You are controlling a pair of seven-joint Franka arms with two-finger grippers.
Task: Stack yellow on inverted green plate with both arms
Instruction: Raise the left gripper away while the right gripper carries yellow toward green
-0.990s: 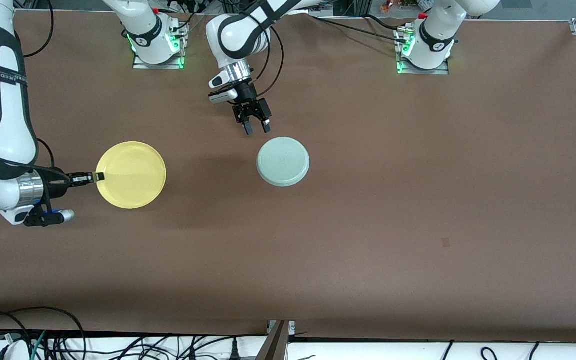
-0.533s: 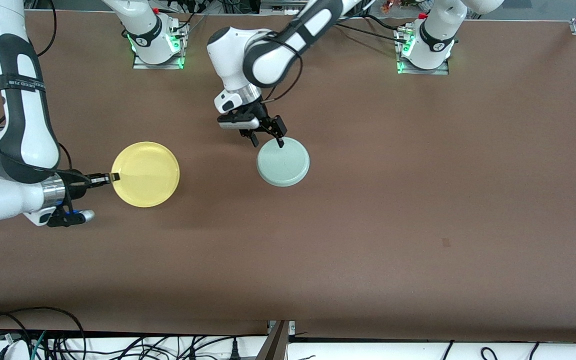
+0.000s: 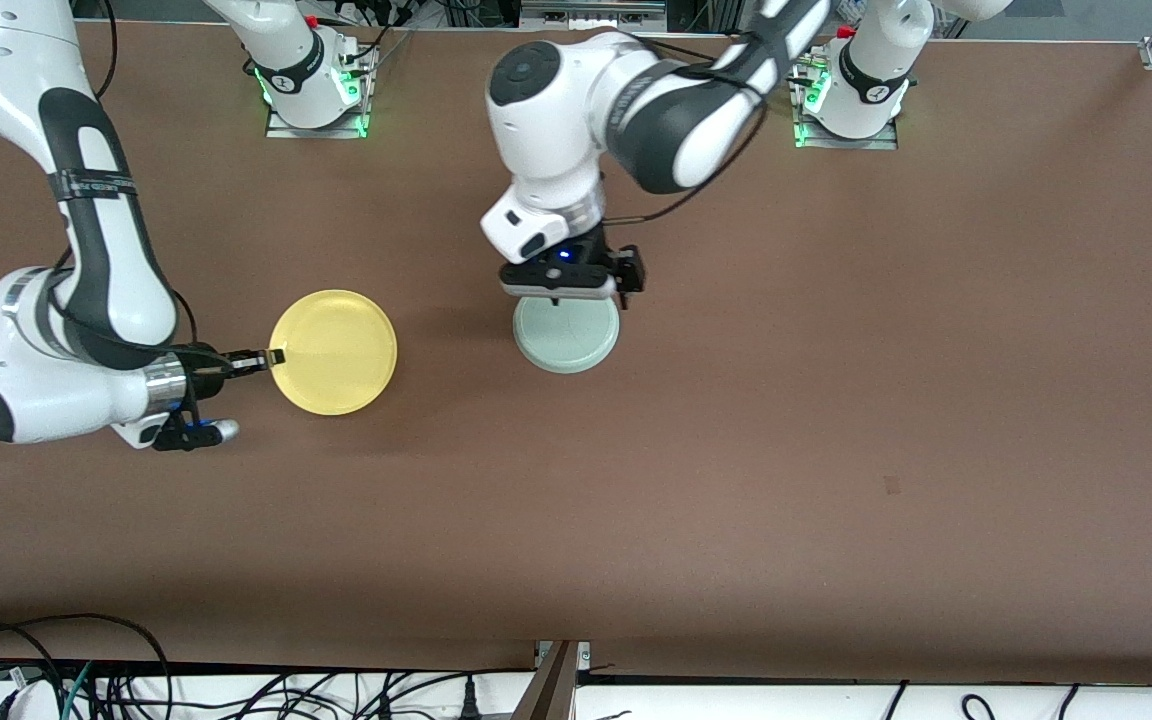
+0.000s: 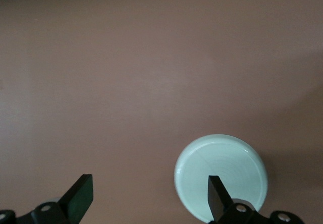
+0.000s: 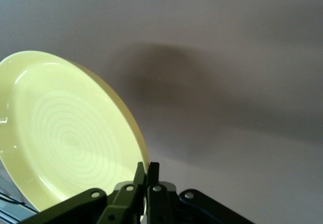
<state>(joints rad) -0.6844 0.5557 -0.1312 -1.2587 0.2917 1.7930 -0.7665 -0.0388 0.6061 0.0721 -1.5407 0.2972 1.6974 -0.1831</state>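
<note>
Since a second ago my right jaws [image 3: 271,357], clamped on the round yellow plastic plate's [image 3: 336,350] rim, have carried it closer to the upside-down pale mint-green plate [image 3: 568,340] on the brown surface [image 3: 836,400]. That green plate lies toward the left arm's end from the yellow one, with my open left jaws [image 4: 146,199] hanging directly over it.

Even, bright overhead light; soft shadows on the table [image 3: 836,450] beside both plates; the right wrist view is well lit.

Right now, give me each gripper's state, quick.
Left gripper: open, holding nothing, over the green plate.
Right gripper: shut on the yellow plate's rim.
</note>
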